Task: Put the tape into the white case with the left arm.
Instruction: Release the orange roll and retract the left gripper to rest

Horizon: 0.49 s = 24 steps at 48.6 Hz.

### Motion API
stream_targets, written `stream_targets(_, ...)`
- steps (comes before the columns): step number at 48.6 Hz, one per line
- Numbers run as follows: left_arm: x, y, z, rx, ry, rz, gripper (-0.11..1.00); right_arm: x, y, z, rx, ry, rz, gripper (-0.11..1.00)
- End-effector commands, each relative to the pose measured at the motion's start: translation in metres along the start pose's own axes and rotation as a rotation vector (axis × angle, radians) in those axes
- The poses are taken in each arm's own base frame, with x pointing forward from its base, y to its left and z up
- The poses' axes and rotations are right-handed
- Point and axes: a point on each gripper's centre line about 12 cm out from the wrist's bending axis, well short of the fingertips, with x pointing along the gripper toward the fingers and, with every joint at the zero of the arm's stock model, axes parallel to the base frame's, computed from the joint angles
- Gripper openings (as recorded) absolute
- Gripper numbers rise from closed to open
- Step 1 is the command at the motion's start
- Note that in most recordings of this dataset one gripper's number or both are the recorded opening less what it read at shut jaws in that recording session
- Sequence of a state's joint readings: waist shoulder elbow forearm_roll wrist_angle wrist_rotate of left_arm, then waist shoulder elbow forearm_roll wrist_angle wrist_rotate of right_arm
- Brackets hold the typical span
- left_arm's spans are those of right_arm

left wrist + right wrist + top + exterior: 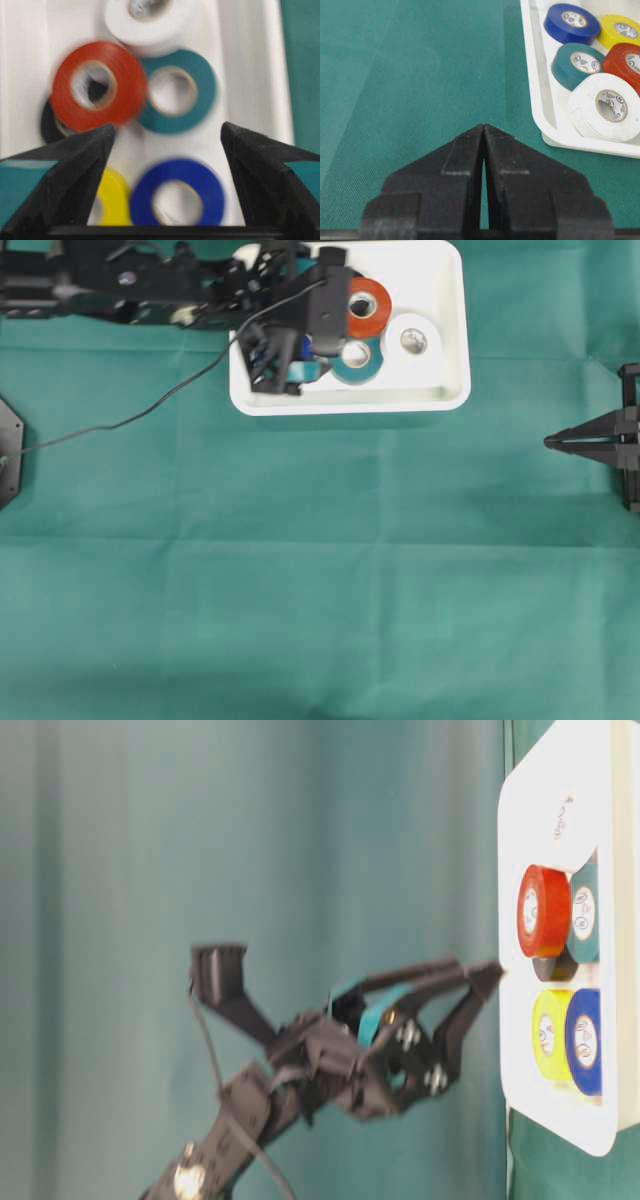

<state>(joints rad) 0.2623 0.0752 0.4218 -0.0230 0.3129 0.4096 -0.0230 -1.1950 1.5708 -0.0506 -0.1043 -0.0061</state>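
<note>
The left gripper is held over the white case with its jaws spread wide and nothing between them. The red tape is seen inside the case, leaning on a black roll among 4 others, so placement is judged complete.

Even, bright, shadowless light; motion blur over the left-wrist view's tape rolls, right-wrist view sharp.

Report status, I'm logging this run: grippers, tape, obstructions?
Left gripper open, empty, over white case. Right gripper shut, idle. Red tape roll in case atop others. Nothing obstructing.
</note>
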Motion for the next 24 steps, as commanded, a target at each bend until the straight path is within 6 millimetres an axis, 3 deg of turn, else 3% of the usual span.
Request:
stream_targets(1, -0.025, -0.011, 0.007, -0.014, -0.052, -0.003, 0.99, 0.001, 0.0, 0.005, -0.001, -0.015, -0.002, -0.09)
stream_targets(14, -0.053, -0.057, -0.006, -0.06, -0.075, -0.075, 0.99, 0.001, 0.0, 0.005, 0.0, -0.014, -0.002, -0.09)
stream_targets(24, -0.069, -0.081, -0.018, -0.119, -0.073, -0.123, 0.99, 0.001, 0.0, 0.005, -0.001, -0.015, -0.002, -0.09)
